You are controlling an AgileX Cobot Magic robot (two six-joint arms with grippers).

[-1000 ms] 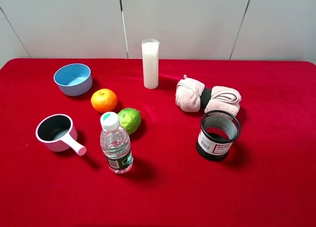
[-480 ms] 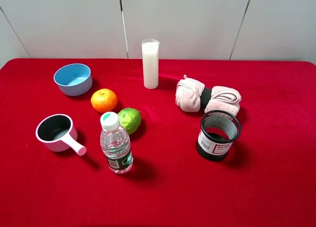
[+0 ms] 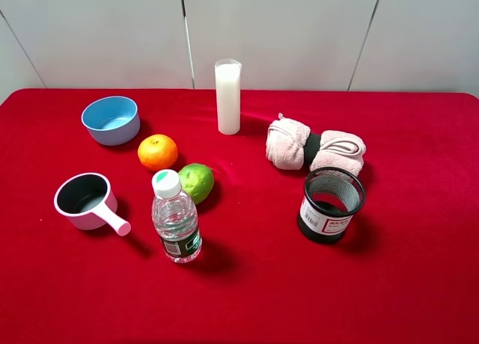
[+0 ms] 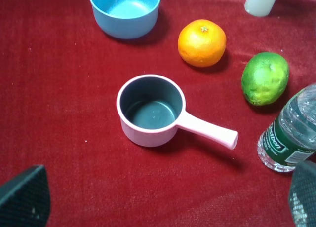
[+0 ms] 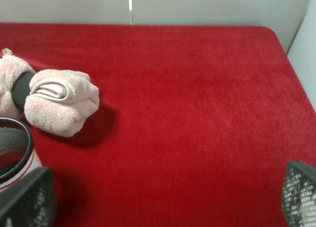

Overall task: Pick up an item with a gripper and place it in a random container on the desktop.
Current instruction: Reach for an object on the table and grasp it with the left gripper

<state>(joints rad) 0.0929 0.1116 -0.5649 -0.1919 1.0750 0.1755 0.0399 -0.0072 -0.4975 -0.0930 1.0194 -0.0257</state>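
On your left, the smooth round blue bowl [image 3: 111, 120] sits on the red cloth [image 3: 247, 284]. The glossy, dimpled orange [image 3: 158, 152] lies just beside it, near the lime [image 3: 197, 182]. Your left gripper [image 4: 163, 202] and right gripper [image 5: 163, 197] both show mesh-patterned jaws spread wide, holding nothing.

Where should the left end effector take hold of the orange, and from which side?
Probably grip the orange across its widest middle, coming straight down from above: it is round, sits stem end up, with nothing overhead. Avoid the side facing the lime, which lies close beside it.
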